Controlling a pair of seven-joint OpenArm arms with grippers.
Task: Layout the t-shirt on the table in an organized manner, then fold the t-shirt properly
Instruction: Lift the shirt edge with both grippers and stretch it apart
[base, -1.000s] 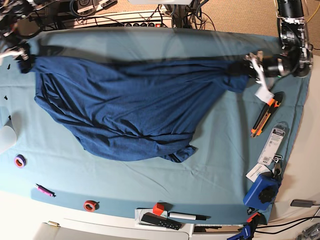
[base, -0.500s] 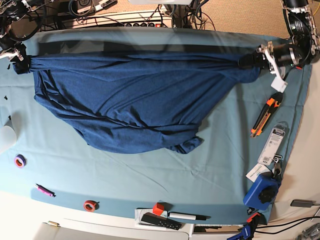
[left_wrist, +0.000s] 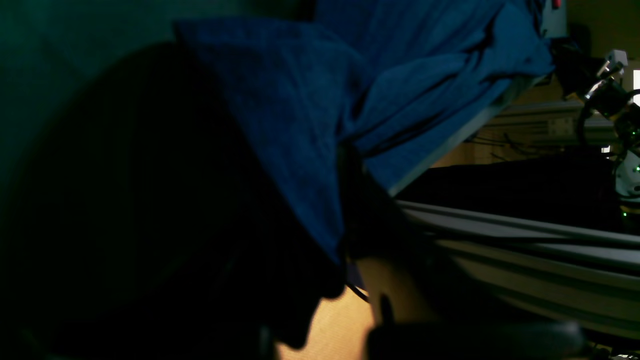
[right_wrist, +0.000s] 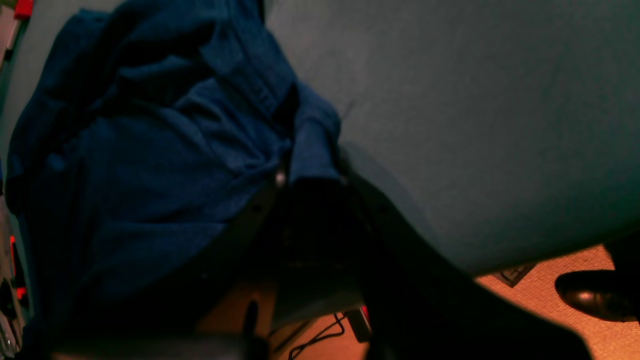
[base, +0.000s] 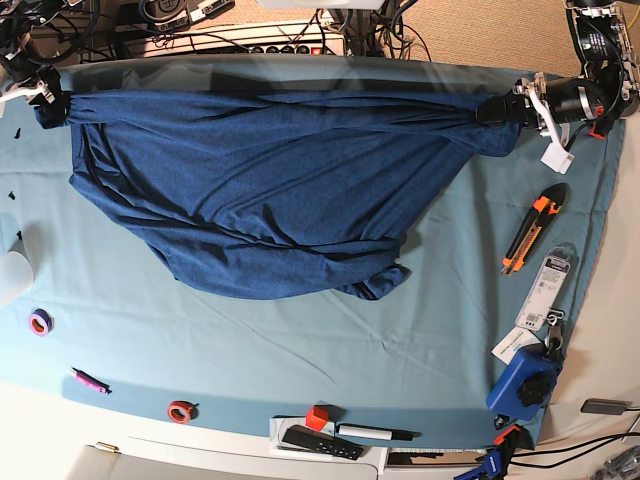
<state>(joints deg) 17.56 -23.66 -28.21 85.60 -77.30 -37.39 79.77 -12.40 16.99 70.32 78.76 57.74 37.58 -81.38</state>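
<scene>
Base view, read left to right.

Right gripper (base: 48, 100): at the far-left corner of the table (base: 300, 360), jaws clamped on a bunched corner of the t-shirt (base: 270, 190). The right wrist view shows a twist of navy knit pinched directly at the fingers, teal cloth beyond.

T-shirt: strung between the two grippers. Its top edge runs as a nearly straight, taut band from one gripper to the other, parallel to the table's far edge, so the long axis lies left-right. The body hangs away from both grippers toward the near side, sagging into a rounded belly, with diagonal creases fanning out from each grip. A rumpled knot of fabric, possibly a sleeve, sits at the lowest point, nearer the left gripper's side.

Left gripper (base: 512, 108): at the far-right corner, closed on the opposite bunched end; the left wrist view shows fabric tented up from the pinch.

Judgement: two-corner hold with outward pull serves to stretch the edge flat before the shirt is laid down. Layout stage is incomplete; the lower body is unspread.

Beyond the left gripper: orange utility knife (base: 531, 228), untouched.
</scene>
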